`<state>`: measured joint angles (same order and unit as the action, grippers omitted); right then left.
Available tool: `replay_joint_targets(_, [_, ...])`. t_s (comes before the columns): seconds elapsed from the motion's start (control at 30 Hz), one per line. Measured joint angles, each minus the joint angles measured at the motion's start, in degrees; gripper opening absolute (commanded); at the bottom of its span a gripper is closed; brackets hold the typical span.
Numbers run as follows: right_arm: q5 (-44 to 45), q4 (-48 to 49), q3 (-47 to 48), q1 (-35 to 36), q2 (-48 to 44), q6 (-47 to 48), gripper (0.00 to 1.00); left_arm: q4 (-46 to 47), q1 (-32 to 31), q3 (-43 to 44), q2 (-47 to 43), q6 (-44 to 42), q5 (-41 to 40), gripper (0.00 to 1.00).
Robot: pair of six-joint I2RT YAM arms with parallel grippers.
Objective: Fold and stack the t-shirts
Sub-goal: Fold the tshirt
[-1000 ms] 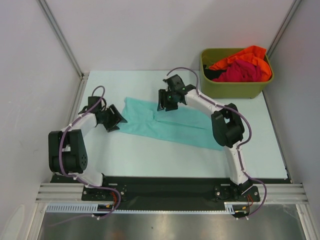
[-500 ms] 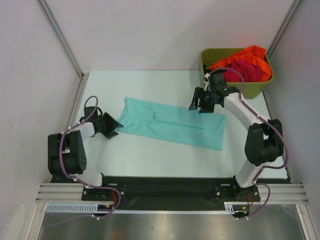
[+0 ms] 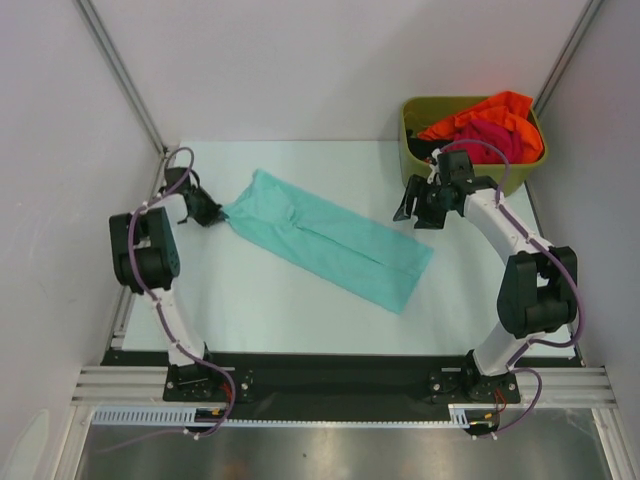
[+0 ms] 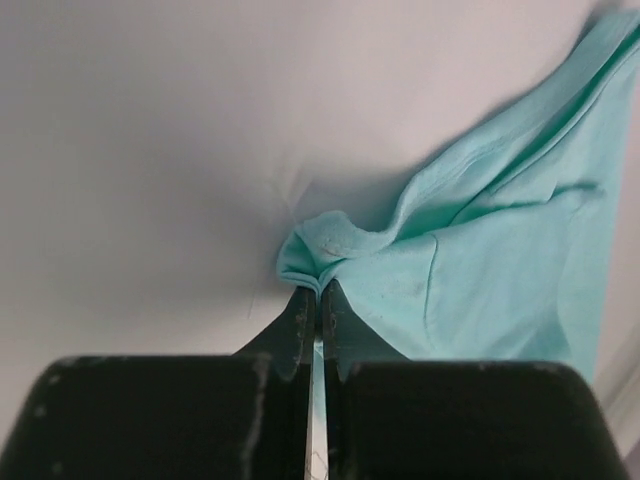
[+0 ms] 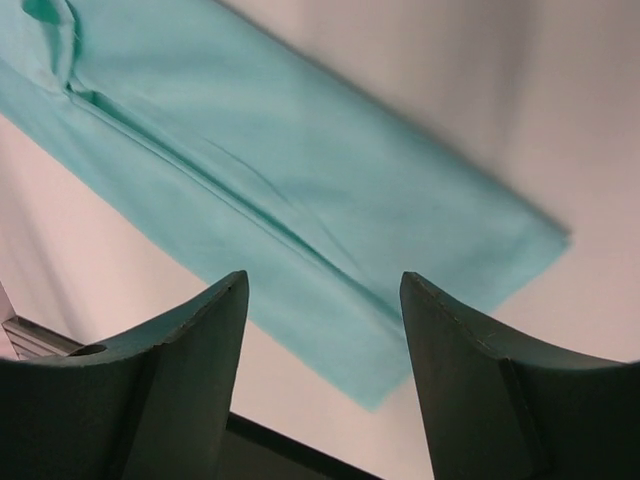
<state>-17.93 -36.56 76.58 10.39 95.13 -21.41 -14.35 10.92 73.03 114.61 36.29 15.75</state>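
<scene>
Left hand (image 4: 318, 303) has moved toward the back of the table, clamped on the teal t-shirt (image 3: 330, 238).

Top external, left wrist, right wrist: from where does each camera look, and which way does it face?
Top external: above and behind the arm bases, looking down on the table, the teal t-shirt and the bin; both arms show.
Left wrist: on the left arm, looking along the left fingers, shut on the shirt's edge.
Right wrist: on the right arm, looking down between the open right fingers at the shirt.
Shared: both wrist views show the teal t-shirt.
</scene>
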Motion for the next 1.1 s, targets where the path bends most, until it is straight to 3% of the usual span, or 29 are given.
replay_joint_targets(0.1, [-0.02,-1.01,0.00,-0.44,0.42,-0.68,0.69,-2.25,0.09,16.96,10.45,-2.93,-1.55,0.02])
replay_joint_targets(0.2, [-0.39,-2.29,-0.07,-0.46,0.66,-1.09,0.69,-6.91,0.09,39.95,23.47,-5.62,-2.95,0.20])
replay_joint_targets(0.23, [-0.72,-2.51,-0.24,-0.46,0.66,-1.11,0.70,-6.97,0.09,45.75,26.71,-6.03,-3.54,0.37])
replay_joint_targets(0.33, [-2.14,-2.40,-1.99,-0.46,0.59,-1.05,0.71,-8.11,0.28,49.66,28.65,-6.97,-6.08,0.67])
replay_joint_targets(0.43, [-3.89,-2.40,-4.70,-0.46,0.59,-1.03,0.73,-9.49,0.35,43.80,24.57,-7.30,-9.16,0.75])
replay_joint_targets(0.6, [-7.23,-0.87,-6.43,0.07,2.34,-0.92,0.75,-12.52,-0.17,31.28,14.49,-8.55,-11.45,0.78])
replay_joint_targets(0.67, [-8.07,0.35,-6.16,0.98,4.66,-0.39,0.74,-11.69,-0.79,21.42,6.86,-8.68,-12.13,0.77])
replay_joint_targets(0.77, [-8.17,0.33,-4.37,3.56,9.79,1.46,0.63,-10.05,-1.86,7.17,-5.84,-8.66,-12.17,0.75])
replay_joint_targets(0.87, [-7.15,-0.04,-2.12,5.70,14.36,3.72,0.62,-8.85,-3.41,-4.33,-18.05,-8.81,-12.41,0.75])
replay_joint_targets(1.1, [-5.40,-1.33,-1.29,6.64,16.02,7.89,0.56,-8.50,-5.14,-17.22,-36.20,-8.96,-10.10,0.73])
